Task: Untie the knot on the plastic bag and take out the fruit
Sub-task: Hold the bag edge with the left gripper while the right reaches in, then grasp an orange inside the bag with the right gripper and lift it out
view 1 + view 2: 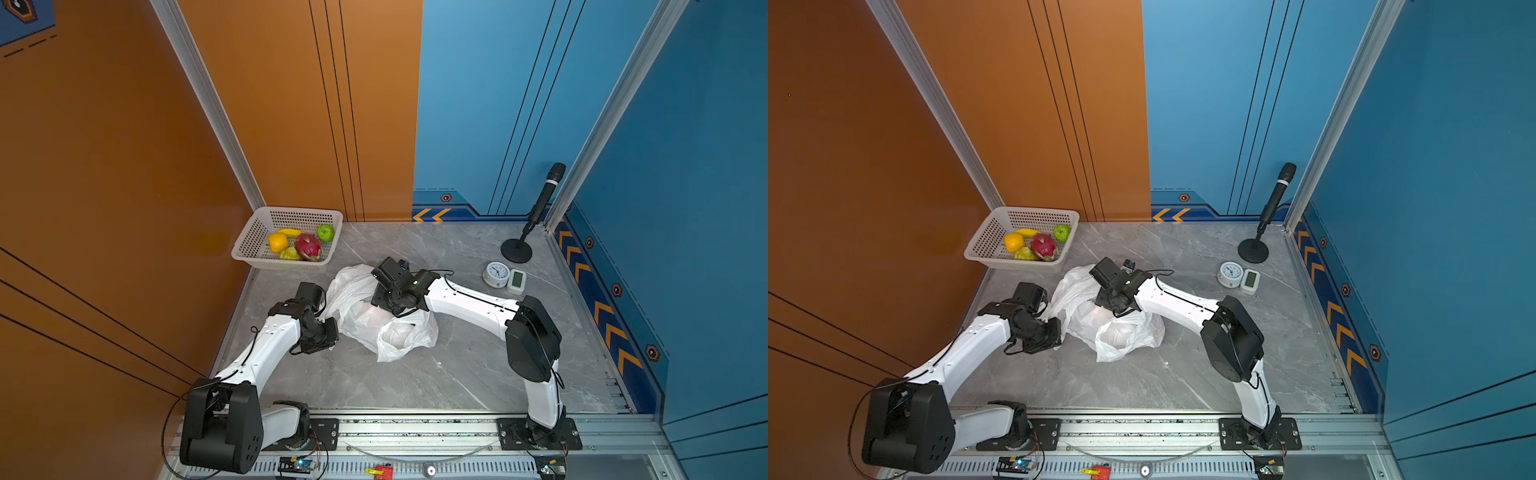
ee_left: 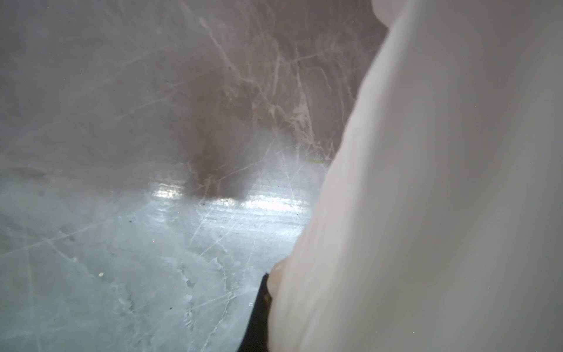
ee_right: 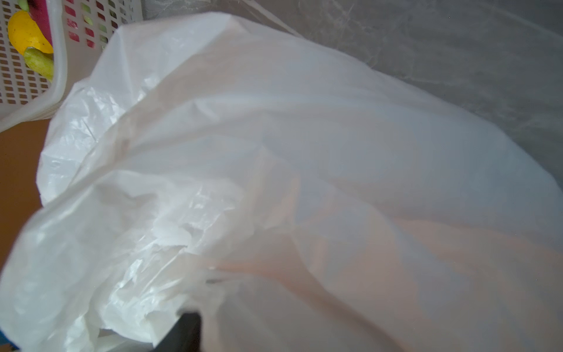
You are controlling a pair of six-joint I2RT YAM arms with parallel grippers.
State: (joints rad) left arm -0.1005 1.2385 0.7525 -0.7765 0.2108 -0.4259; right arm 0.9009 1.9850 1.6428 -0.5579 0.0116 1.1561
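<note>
Left claw (image 1: 333, 330) was clamped on the plastic bag (image 1: 361, 326) at 9 o'clock; right claw (image 1: 379, 303) couldn't be read. Edge was best pulled taut, tbh.

My feed, by colour: white, grey, orange, blue.
I see a translucent white plastic bag (image 1: 361, 326) on the white-veined grey marble table (image 1: 415, 382); the white mesh basket (image 1: 251, 243) shows 1 pink-red dragon fruit (image 1: 308, 246), 1 yellow-orange fruit (image 1: 278, 242), 2 green fruits and 1 banana; behind stand an orange wall (image 1: 104, 166) and a blue wall (image 1: 478, 104).

Blurred plastic bag (image 2: 426, 183), grey marble table (image 2: 122, 259)
</note>
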